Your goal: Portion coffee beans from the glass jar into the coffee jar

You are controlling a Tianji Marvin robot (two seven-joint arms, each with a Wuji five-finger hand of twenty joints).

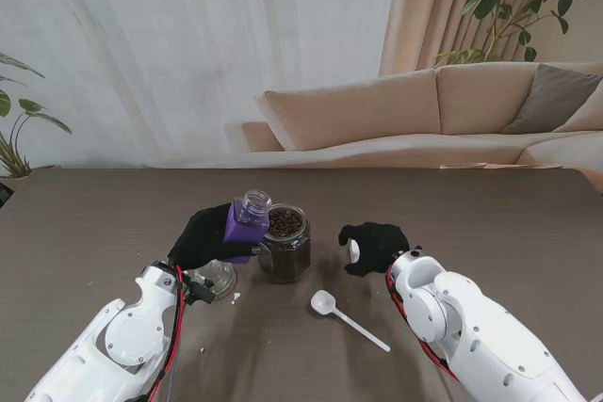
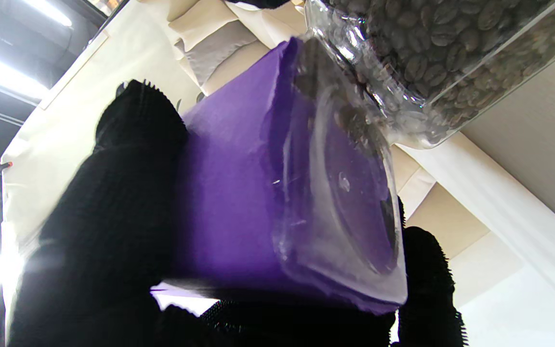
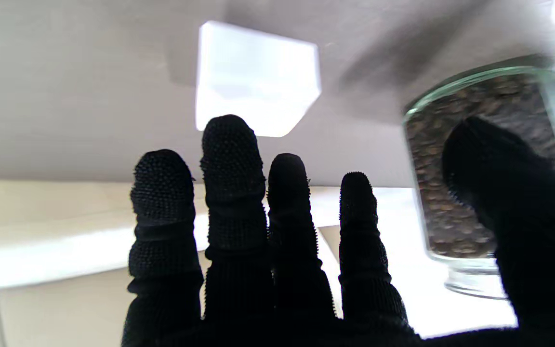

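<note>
Two jars (image 1: 285,244) (image 1: 247,218), one spoon (image 1: 347,314)

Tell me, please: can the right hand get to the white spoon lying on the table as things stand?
Probably yes. The right hand is open and holds nothing, and the white spoon lies on bare table just nearer to me than it, with nothing between them.

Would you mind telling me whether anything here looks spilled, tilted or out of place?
The purple-labelled coffee jar is tilted in the left hand, its open mouth leaning toward the glass jar of beans. Small pale specks lie on the table nearer to me; I cannot identify them.
</note>
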